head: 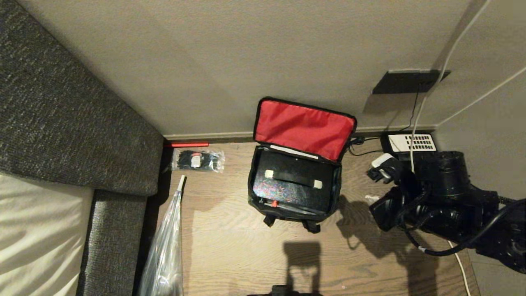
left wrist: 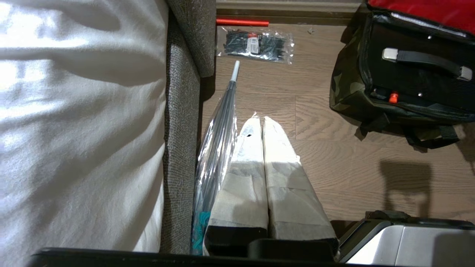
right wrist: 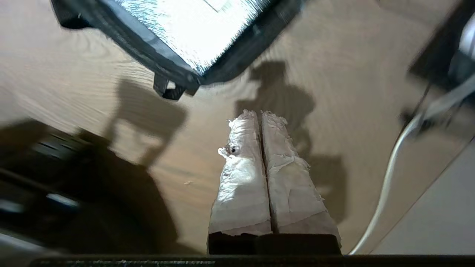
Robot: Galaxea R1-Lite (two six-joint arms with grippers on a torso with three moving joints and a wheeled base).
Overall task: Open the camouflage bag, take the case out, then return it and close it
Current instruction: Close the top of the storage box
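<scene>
The camouflage bag (head: pixel 263 205) stands open on the wood floor against the wall, its red-lined lid (head: pixel 304 128) leaning back. The black case (head: pixel 291 183) lies inside, strap handle on top and a small red mark (head: pixel 274 203) at the near edge. My right gripper (head: pixel 381 168) hangs to the right of the bag, apart from it. Its taped fingers are shut on nothing above bare floor (right wrist: pixel 259 115), with a bag corner (right wrist: pixel 148 48) beyond. The left gripper (left wrist: pixel 262 120) is shut and empty, low by the sofa, with the bag (left wrist: pixel 349 92) and case (left wrist: pixel 408 79) off to one side.
A grey sofa (head: pixel 61 123) with a white cushion fills the left. A folded clear umbrella, a packet of black ties (head: pixel 197 160) and a red stick (head: pixel 187 144) lie left of the bag. A white box with black slots (head: pixel 411 143) and white cable (head: pixel 419 123) sit by the right wall.
</scene>
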